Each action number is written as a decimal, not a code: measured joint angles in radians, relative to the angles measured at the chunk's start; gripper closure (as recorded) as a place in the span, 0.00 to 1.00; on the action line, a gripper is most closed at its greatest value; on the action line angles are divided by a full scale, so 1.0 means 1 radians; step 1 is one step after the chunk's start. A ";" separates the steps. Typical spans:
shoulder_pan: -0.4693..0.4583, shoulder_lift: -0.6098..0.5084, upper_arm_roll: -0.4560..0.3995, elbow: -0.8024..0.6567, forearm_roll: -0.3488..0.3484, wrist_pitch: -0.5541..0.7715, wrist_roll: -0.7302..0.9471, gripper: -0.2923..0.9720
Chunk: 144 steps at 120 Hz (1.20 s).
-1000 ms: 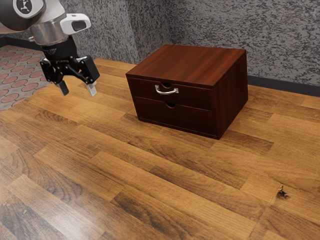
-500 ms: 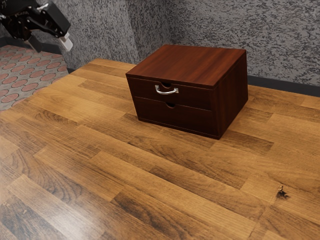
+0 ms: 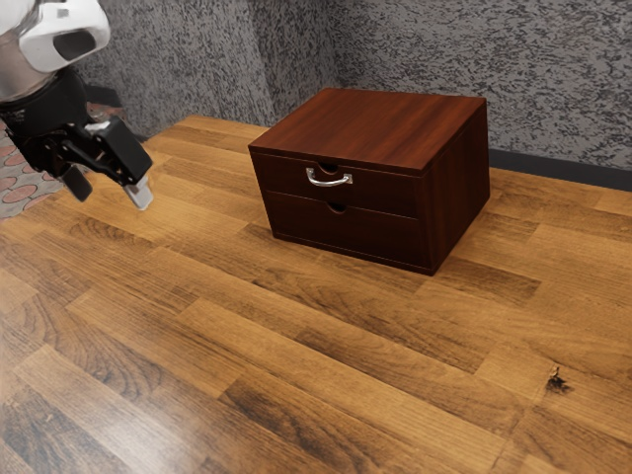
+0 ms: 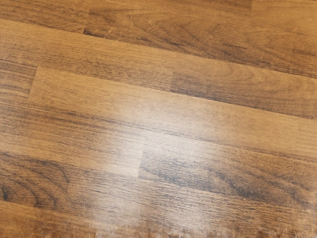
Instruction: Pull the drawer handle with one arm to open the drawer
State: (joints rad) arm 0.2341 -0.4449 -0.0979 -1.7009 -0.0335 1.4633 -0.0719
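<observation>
The gripper (image 3: 109,188), seemingly spread apart, hangs well away from the drawer handle (image 3: 328,179).

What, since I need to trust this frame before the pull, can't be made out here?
- Drawer contents: exterior view, behind the shut fronts of the top drawer and lower drawer.
- Back and far side of the cabinet: exterior view, hidden by its own body.
- Arm above the wrist: cut off by the exterior view's upper left edge.
- Dark speck on the table: exterior view, too small to identify.
</observation>
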 joint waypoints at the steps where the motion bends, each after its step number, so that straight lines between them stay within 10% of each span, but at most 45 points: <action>1: 0.000 -0.012 -0.002 -0.013 -0.004 -0.002 -0.004 0.23; 45: -0.003 -0.195 -0.025 -0.311 0.038 0.049 0.109 0.23; 88: -0.051 -0.217 -0.029 -0.403 0.095 0.214 0.711 0.23; 144: -0.179 0.050 0.067 -0.396 0.170 0.671 1.146 0.23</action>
State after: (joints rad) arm 0.0555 -0.3951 -0.0313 -2.0967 0.1368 2.1344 1.0737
